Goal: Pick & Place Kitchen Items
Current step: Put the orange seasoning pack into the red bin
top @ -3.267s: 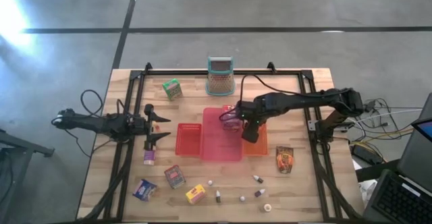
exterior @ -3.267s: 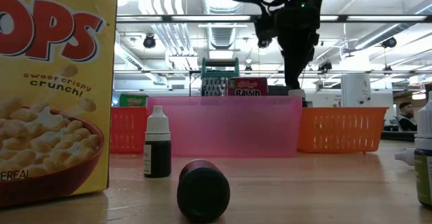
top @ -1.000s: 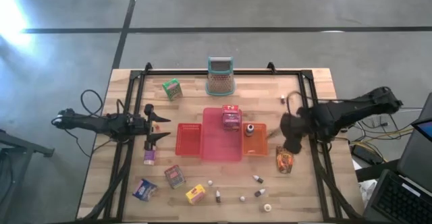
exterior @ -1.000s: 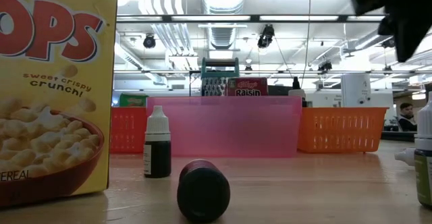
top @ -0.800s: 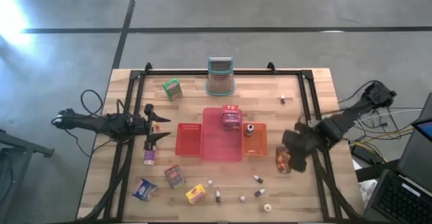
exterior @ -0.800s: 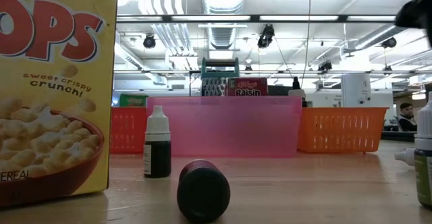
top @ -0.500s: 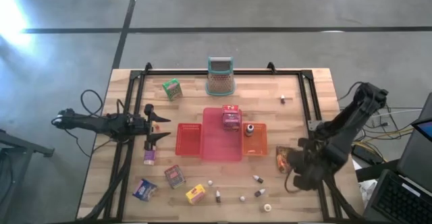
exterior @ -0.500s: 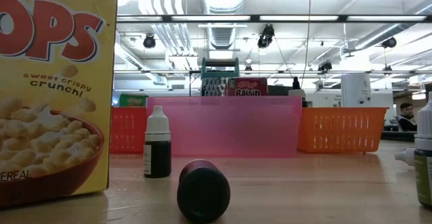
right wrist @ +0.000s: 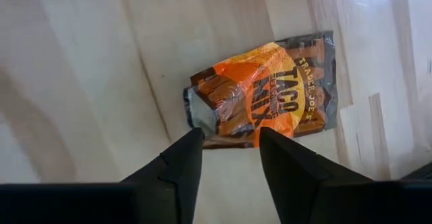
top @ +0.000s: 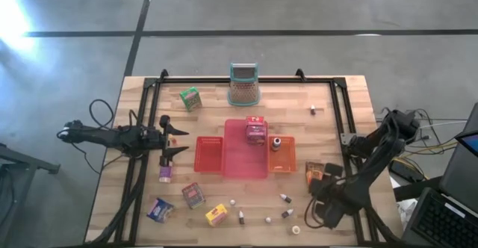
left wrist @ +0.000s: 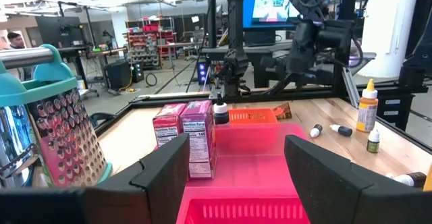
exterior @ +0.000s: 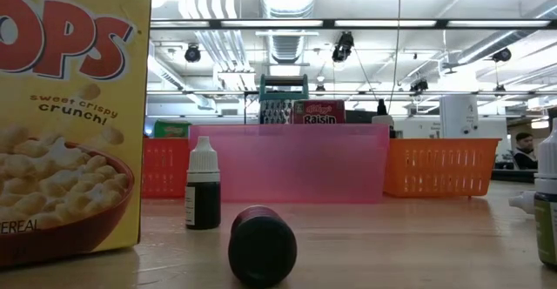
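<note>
— Left claw [top: 170,137] waits wide and empty beside the red tray [top: 210,154]. And right?

— Right claw [right wrist: 229,158] hangs over the orange packet [right wrist: 266,96] on the surface, parted, holding nothing. Next, I'd say: drop and pinch.

Wooden table [top: 142,203] with black frame rails, teal-handled metal grater [top: 243,84] upright near the far edge, red tray [top: 210,154], pink tray [top: 240,162] and orange tray [top: 284,160] side by side at the table's middle
</note>
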`<act>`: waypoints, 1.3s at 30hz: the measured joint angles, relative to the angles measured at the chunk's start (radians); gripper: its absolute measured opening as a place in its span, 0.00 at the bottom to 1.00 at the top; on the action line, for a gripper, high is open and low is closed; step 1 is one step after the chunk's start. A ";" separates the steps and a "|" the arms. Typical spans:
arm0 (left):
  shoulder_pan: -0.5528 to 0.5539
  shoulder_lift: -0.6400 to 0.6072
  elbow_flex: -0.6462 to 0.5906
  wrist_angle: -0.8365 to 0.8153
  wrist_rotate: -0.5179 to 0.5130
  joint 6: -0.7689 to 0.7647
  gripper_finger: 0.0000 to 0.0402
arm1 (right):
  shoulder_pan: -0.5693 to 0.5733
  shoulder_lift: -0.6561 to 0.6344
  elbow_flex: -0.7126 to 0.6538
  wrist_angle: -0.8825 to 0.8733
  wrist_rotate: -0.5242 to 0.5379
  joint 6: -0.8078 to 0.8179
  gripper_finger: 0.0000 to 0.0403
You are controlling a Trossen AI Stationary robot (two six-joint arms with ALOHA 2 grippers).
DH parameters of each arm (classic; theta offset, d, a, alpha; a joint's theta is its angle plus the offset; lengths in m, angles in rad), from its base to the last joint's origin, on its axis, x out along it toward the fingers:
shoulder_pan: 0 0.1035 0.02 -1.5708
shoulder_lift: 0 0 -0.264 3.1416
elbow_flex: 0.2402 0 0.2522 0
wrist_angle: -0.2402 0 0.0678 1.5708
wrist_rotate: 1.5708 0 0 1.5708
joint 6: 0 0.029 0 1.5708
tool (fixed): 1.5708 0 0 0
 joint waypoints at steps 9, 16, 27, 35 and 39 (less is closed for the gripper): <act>0.000 0.000 0.000 0.000 0.000 0.000 0.62 | 0.000 0.064 0.000 0.003 0.019 0.048 0.39; 0.000 0.000 0.000 0.000 0.000 0.000 0.62 | -0.001 0.087 -0.002 0.011 0.073 0.056 0.31; 0.000 0.000 0.000 0.000 0.000 0.000 0.62 | 0.000 0.093 -0.024 0.026 0.068 0.052 0.07; 0.000 0.000 0.000 0.000 0.000 0.000 0.62 | 0.000 0.084 -0.016 0.017 0.057 0.025 0.03; 0.000 0.000 0.000 0.000 0.000 0.000 0.62 | 0.000 0.052 0.030 -0.092 0.055 0.026 0.02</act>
